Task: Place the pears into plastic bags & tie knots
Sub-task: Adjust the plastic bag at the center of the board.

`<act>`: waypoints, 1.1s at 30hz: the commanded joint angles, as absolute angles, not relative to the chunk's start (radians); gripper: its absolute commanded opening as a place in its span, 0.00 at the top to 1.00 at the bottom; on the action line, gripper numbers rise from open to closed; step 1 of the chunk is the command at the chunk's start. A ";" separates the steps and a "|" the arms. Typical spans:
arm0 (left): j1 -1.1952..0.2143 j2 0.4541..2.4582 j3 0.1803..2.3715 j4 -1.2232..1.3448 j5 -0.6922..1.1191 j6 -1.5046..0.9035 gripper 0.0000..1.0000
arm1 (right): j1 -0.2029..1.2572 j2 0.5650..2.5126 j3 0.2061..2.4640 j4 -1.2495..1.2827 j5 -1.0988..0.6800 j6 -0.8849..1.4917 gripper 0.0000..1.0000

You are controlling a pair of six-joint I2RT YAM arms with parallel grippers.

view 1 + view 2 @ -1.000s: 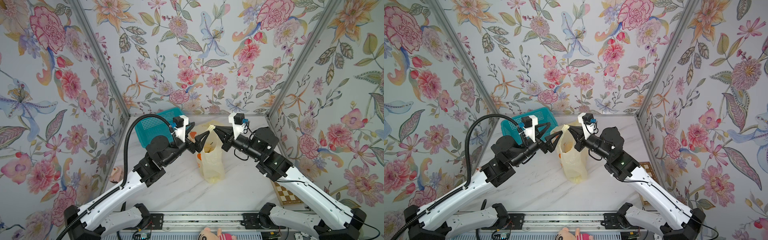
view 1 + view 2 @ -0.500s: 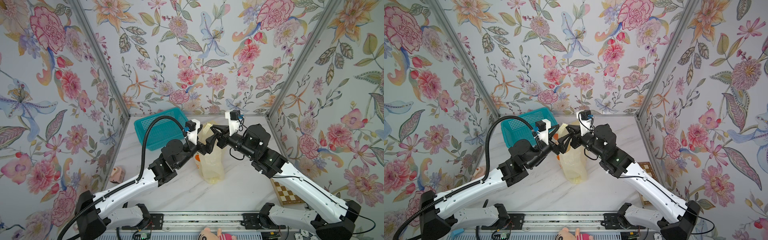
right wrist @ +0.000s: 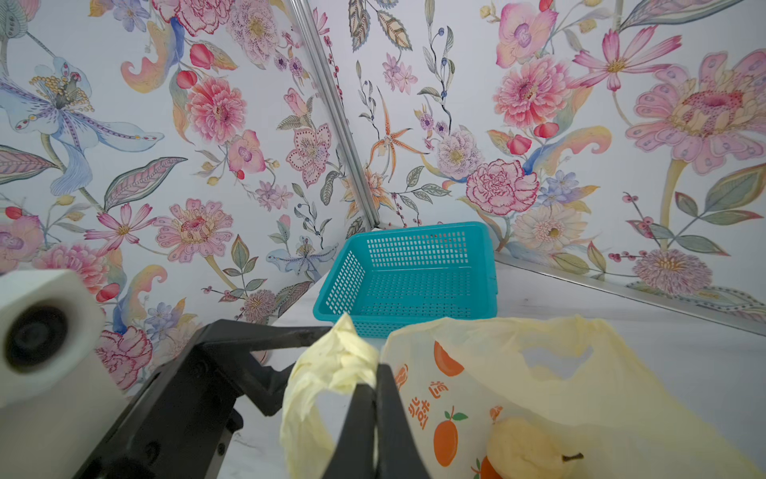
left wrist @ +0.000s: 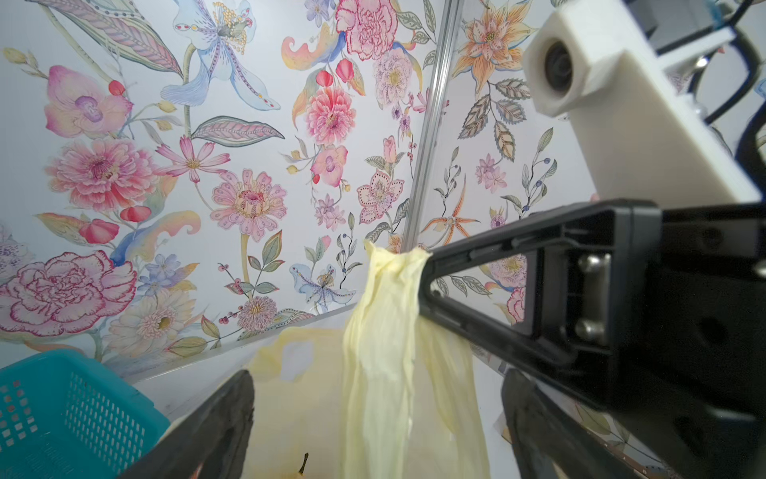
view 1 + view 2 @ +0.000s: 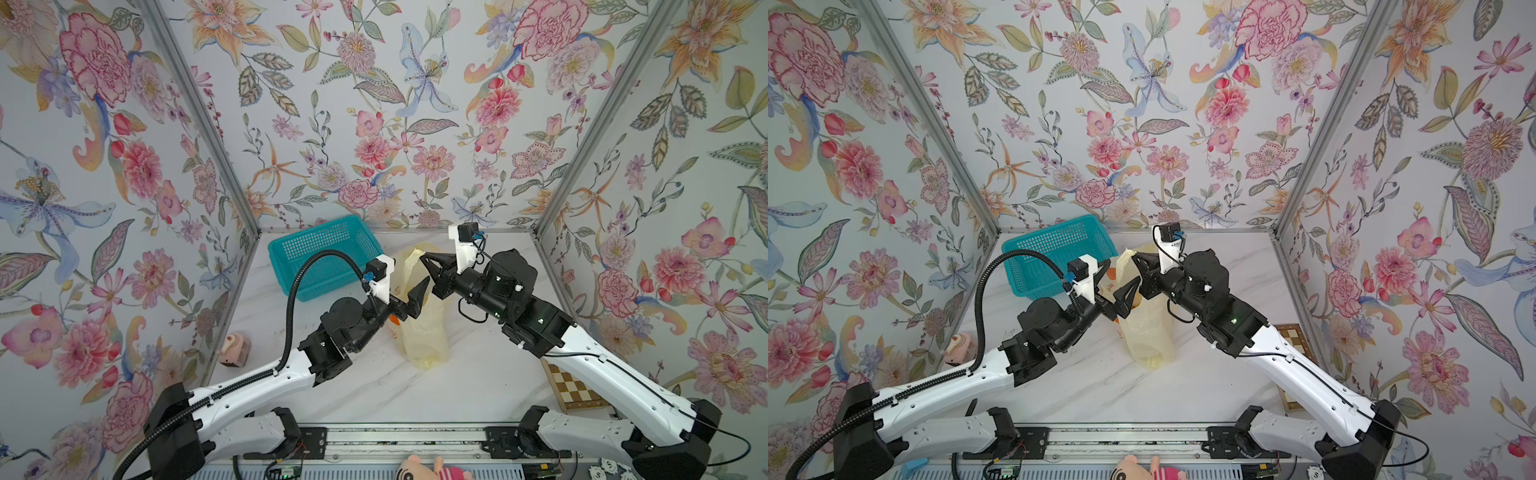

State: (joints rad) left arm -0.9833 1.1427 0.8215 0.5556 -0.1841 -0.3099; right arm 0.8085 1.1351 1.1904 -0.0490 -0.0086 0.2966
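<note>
Holding a pear (image 3: 526,448), the bag (image 3: 621,394) (pale yellow) stands near the basket (image 3: 352,282).

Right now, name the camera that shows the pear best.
Right wrist view: the pear shows inside the bag, stem included. The left wrist view catches only a stem tip; both top views show just the bag.

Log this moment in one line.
right gripper: shut on handle | left gripper: open, not gripping | plastic bag: holds pear, untied
</note>
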 commanded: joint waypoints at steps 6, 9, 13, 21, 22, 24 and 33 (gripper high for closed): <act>-1.007 1.173 0.847 0.587 -0.183 -0.275 0.01 | 0.814 1.118 1.225 -0.022 -0.013 0.313 1.00; -1.014 1.211 0.897 0.582 -0.193 -0.270 0.01 | 0.817 1.118 1.224 -0.034 -0.031 0.312 1.00; -1.016 1.269 0.972 0.558 -0.202 -0.271 0.02 | 0.825 1.119 1.227 -0.043 -0.064 0.311 1.00; -1.017 1.309 0.991 0.529 -0.169 -0.271 0.70 | 0.817 1.102 1.241 -0.080 -0.040 0.290 0.86; -1.017 1.303 0.981 0.529 -0.159 -0.272 0.75 | 0.809 1.103 1.248 -0.086 -0.041 0.285 0.82; -1.017 1.289 0.960 0.530 -0.140 -0.272 0.81 | 0.790 1.101 1.262 -0.095 -0.054 0.276 0.74; -1.016 1.193 0.858 0.453 -0.127 -0.275 1.00 | 0.563 1.161 1.315 -0.123 -0.210 0.307 0.47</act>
State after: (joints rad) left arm -1.0092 1.2316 0.9073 0.5171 -0.1452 -0.2726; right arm 0.6430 1.1370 1.2522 -0.1658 -0.1879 0.2886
